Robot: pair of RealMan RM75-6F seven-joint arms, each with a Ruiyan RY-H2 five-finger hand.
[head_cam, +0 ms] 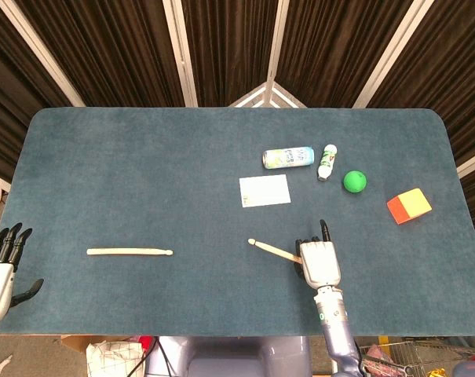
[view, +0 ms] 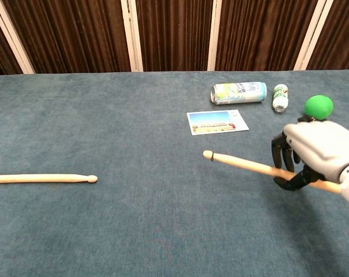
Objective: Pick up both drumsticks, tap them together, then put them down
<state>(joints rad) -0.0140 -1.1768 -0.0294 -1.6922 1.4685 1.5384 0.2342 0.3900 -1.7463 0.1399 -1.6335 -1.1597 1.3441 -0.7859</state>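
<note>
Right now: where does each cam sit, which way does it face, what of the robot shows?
Head view: high above the near edge, looking down on the table; shows left hand off the near-left corner, and right hand holding the right drumstick.
Chest view: low at the near edge, facing across toward the curtains; only the right hand shows.
Shared: both drumsticks, including the left drumstick, and the can.

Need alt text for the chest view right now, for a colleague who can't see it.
The robot's right hand holds one pale wooden drumstick near its middle, tip raised toward the left above the blue-grey felt table. The second wooden drumstick lies flat at far left; a lying drink can, small bottle, green ball and printed card sit behind.
</note>
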